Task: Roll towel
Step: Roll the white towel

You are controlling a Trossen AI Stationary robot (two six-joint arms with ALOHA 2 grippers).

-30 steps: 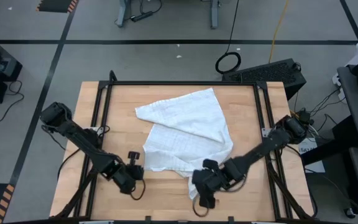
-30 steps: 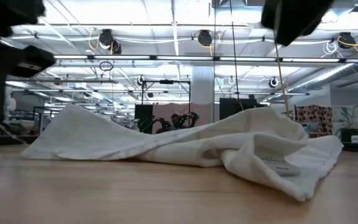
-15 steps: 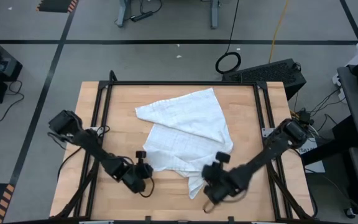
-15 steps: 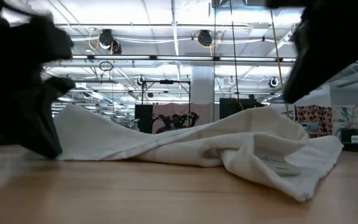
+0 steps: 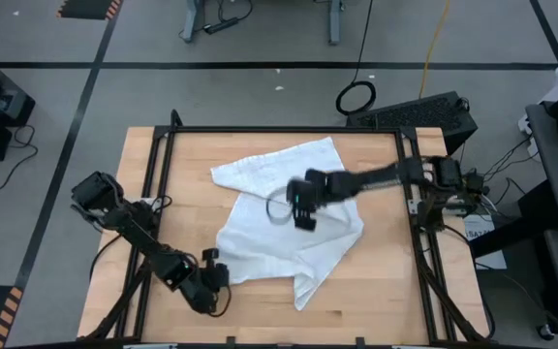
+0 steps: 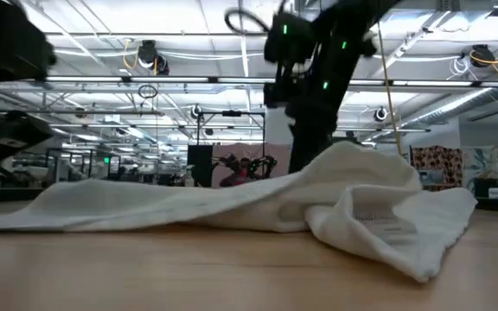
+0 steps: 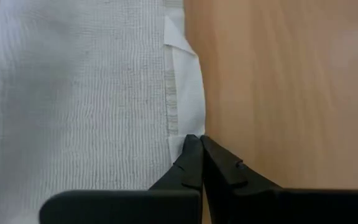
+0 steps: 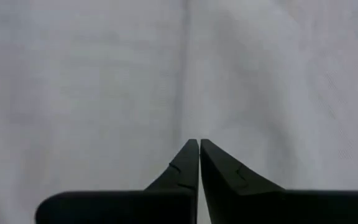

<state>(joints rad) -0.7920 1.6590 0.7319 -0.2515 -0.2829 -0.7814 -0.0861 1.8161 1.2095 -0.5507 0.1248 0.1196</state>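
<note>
Towel (image 5: 289, 223) was seen crumpled at table (image 5: 395, 291) middle. Left gripper (image 7: 199, 144), fingers pressed together, was placed at towel's near-left hem, tips touching edge, hem pinched between them. Right gripper (image 5: 296, 199), fingers pressed together, was held above towel's middle, nothing gripped.

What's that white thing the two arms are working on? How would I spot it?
Look at the wooden table inside the black frame. Spread crumpled across its middle lies the towel, a soft white cloth with faint grey check lines, the only thing lying on the wood.
</note>
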